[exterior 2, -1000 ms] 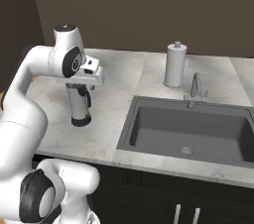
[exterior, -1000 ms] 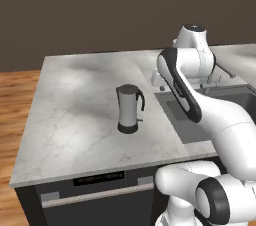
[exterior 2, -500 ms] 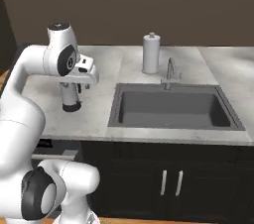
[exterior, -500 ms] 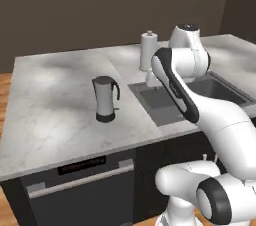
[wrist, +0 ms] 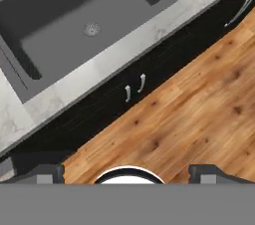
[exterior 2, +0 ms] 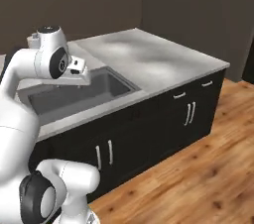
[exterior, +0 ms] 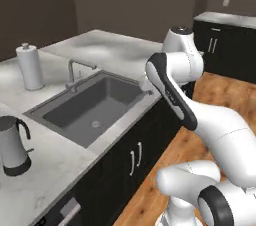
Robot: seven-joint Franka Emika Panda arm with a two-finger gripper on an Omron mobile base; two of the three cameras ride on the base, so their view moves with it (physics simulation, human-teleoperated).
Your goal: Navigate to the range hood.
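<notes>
The range hood is out of view. My gripper (wrist: 127, 173) is open, its two dark fingertips (wrist: 44, 172) set wide apart with nothing between them. It looks down over the front edge of the marble counter (wrist: 124, 52), the sink basin (wrist: 74, 20) and the wood floor (wrist: 199, 114). In the right base view the hand (exterior 2: 78, 71) hangs above the near side of the sink (exterior 2: 74, 94).
The island counter (exterior: 115, 50) carries a faucet (exterior: 75, 70), a paper towel roll (exterior: 29, 66) and a kettle (exterior: 12, 145). Black cabinets (exterior: 132, 157) line its front. Open wood floor (exterior 2: 198, 168) lies to the right. More black cabinets (exterior: 225, 45) stand at the far right.
The whole picture has shifted: the base has turned right along the island. The kettle has slid to the left edge, the sink sits mid-view, and floor with far cabinets has come in.
</notes>
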